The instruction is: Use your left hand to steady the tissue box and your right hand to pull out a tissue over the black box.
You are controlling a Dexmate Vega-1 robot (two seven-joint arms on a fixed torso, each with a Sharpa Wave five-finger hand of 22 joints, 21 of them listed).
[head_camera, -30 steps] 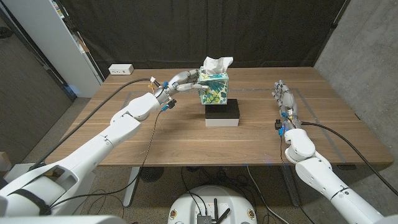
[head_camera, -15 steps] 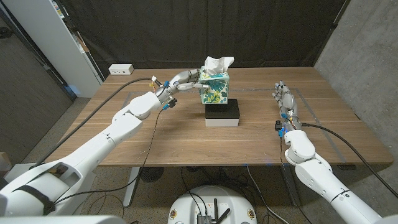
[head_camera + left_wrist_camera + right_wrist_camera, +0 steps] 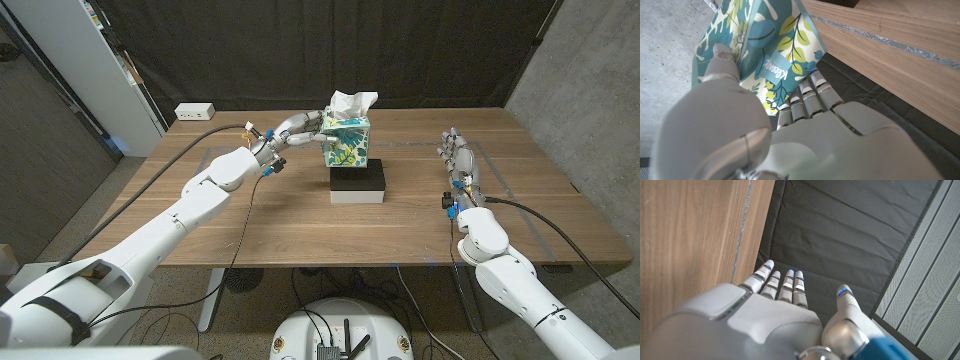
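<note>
Left hand [image 3: 290, 131] grips the leaf-patterned teal tissue box [image 3: 346, 143] (far side hidden), which is held above the black box [image 3: 358, 181] mid-table. Right hand [image 3: 458, 158] holds nothing, fingers straight, well apart.

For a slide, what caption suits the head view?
Left robot hand grips leaf-patterned tissue box above black box.

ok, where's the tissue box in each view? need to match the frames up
Head view: tissue box at the table's far middle, held above the black box, left hand against its side.
Left wrist view: leaf-print side close up past the hand's fingers.
Right wrist view: not in it.
Shared landmark: the wooden table.
</note>
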